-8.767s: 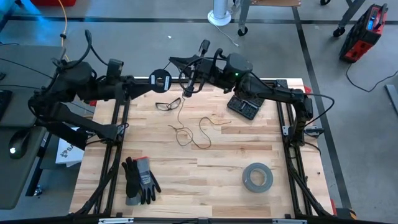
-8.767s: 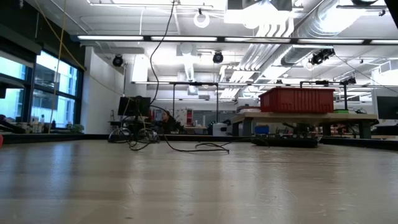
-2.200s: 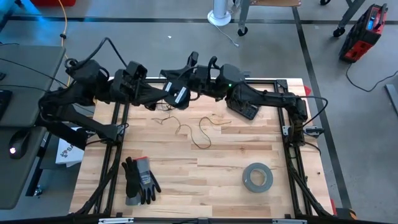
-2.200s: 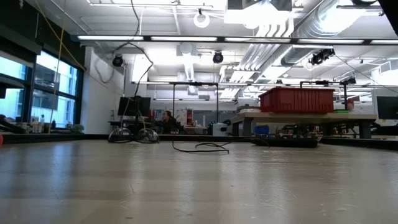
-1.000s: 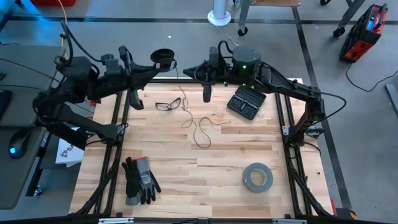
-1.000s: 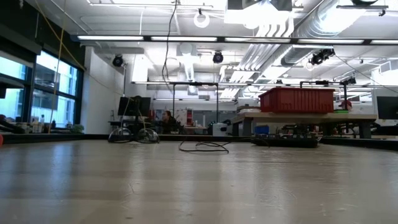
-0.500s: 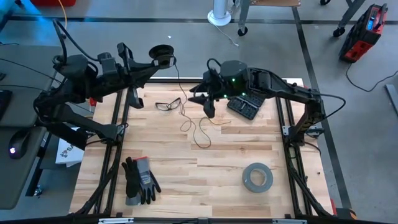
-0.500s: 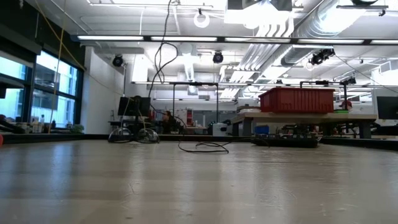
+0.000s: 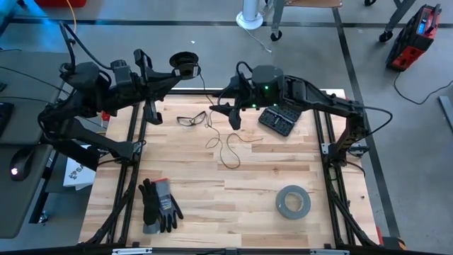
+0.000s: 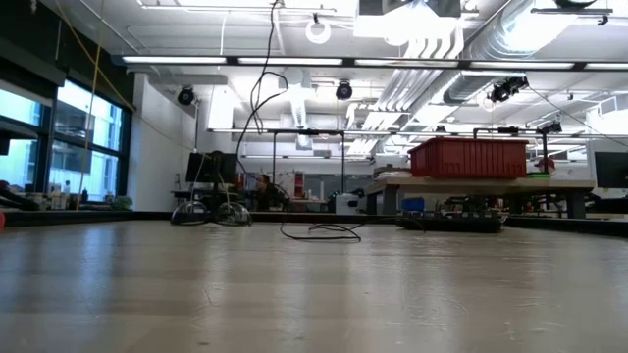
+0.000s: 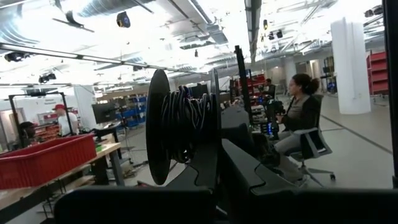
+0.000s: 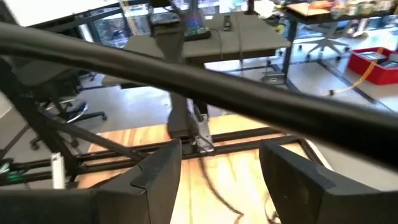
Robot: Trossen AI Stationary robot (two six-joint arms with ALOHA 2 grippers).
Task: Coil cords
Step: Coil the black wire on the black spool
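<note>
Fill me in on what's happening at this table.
The left hand is shut on the black spool, held up past the table's far edge, with thin cord trailing from it down to loose loops on the wood. The right hand hovers open above that loose cord, gripping nothing. Much cord is not yet wound.

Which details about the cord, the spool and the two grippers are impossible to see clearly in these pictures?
- Where the cord leaves the spool: too thin in the high view, unclear in the left wrist view.
- Left gripper fingers' contact with the spool: hidden by the spool in the left wrist view.
- Cord between the right gripper fingers: blurred; touching or apart is unclear.
- Low view: both grippers lie above the top edge.
</note>
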